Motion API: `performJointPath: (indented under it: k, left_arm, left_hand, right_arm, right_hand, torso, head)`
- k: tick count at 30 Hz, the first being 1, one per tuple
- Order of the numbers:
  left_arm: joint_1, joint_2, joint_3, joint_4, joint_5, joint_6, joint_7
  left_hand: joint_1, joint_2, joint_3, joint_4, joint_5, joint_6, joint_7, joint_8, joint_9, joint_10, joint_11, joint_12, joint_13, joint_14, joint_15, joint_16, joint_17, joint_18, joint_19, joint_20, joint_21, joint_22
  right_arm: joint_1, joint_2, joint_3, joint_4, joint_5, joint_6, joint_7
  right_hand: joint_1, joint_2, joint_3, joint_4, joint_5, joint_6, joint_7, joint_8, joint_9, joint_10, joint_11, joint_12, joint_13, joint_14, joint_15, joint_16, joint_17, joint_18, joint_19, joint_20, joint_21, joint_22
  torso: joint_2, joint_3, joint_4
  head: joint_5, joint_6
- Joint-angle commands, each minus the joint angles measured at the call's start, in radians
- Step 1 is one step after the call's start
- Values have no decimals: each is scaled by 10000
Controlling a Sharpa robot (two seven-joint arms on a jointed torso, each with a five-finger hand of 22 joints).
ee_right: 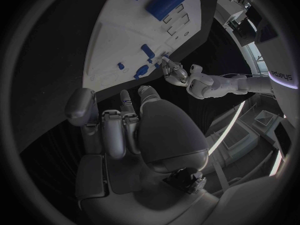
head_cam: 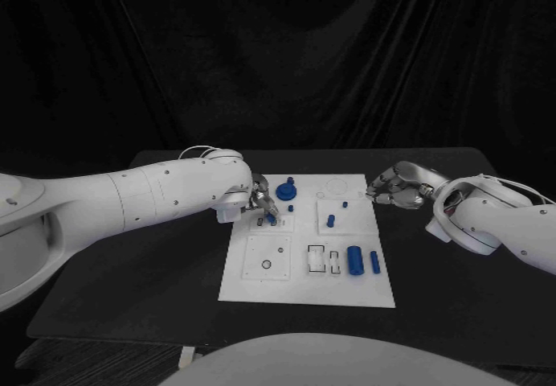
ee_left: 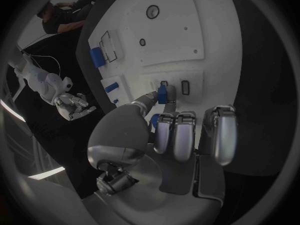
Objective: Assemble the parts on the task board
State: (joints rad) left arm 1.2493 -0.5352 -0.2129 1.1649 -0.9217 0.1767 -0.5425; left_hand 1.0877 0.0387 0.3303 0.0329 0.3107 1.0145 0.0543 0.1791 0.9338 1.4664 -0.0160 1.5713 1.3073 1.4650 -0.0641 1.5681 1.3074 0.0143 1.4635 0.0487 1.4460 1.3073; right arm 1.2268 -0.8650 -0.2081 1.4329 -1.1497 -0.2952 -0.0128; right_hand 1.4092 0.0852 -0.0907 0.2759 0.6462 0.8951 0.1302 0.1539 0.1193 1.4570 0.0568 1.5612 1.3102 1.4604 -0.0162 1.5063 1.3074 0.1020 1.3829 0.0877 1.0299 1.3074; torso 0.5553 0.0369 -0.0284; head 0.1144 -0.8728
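1. Board (head_cam: 304,281) lies mid worktop (head_cam: 139,265), white, flat.
2. Left hand (head_cam: 253,203) over the board's far-left part, pinching a small blue peg (ee_left: 162,93) between thumb and a finger, just above the slots there; other fingers curled in.
3. Right hand (head_cam: 394,186) at the board's far-right corner, holding nothing; fingers curled in, off the parts.
4. Round blue knob (head_cam: 286,190) stands on the board near the left hand.
5. Small blue pin (head_cam: 330,219) lies mid board.
6. Two blue cylinders (head_cam: 356,261) lie near the right edge, side by side.
7. Writing: "sharpa" on the white robot body, right wrist view; nothing legible on the board.
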Motion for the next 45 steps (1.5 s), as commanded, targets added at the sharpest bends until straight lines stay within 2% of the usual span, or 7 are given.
performJointPath:
  k: [1, 18, 43, 45]
  left_arm:
    - [-21, 29, 7, -14, -52, -3, 47]
    - [-79, 74, 5, -77, -53, -93, 105]
    - [-196, 65, 4, -115, -53, -88, 131]
    - [-201, 66, 4, -118, -53, -85, 135]
  left_hand:
    - [-82, -2, -3, 51, 11, -31, -31, 36, 5, 1044, -32, -5, 2635, 1058, -26, 27, 2634, 180, 311, -27, -36, 2207]
    - [-215, -9, -6, 139, -34, -55, -15, 23, -4, 1044, -20, -5, 2635, 1058, -18, 27, 2634, 183, 304, -21, -51, 2202]
    - [-250, -14, -4, 161, -48, -70, -13, 15, -8, 1044, -17, -5, 2635, 1058, -14, 27, 2634, 189, 290, -18, -76, 2194]
    - [-311, -33, -3, 195, -273, -166, 8, -30, -23, 1044, 0, -5, 2635, 1058, -5, 27, 2634, 190, 285, -4, -88, 2191]
  right_arm:
    - [-24, -5, 8, -2, -47, 76, -150]
    - [-24, -38, 8, 27, -47, 60, -146]
    - [-26, -1, 8, 15, -47, 78, -131]
    - [-26, 0, 8, 15, -47, 79, -129]
  right_hand:
    - [106, -29, 60, -14, 35, 2, 96, -63, -8, 902, 1, -68, 2353, 826, 6, -69, 1800, 49, -51, 14, -35, 1179]
    - [106, -29, 60, -14, 35, 2, 96, -63, -8, 902, 1, -68, 2353, 826, 6, -69, 1800, 49, -51, 14, -35, 1179]
    - [110, -39, 85, -7, 35, 5, 100, -67, -12, 894, 5, -73, 2345, 823, 11, -72, 1796, 53, -61, 18, -61, 1174]
    - [110, -39, 85, -7, 35, 5, 100, -67, -12, 894, 5, -73, 2345, 823, 11, -72, 1796, 53, -61, 18, -61, 1174]
  torso:
    - [8, -1, -3]
    - [-3, 4, 2]
    - [1, -2, 2]
    - [0, -2, 0]
  head:
    - [5, 2]
    - [-26, 2]
    - [39, 2]
    - [42, 2]
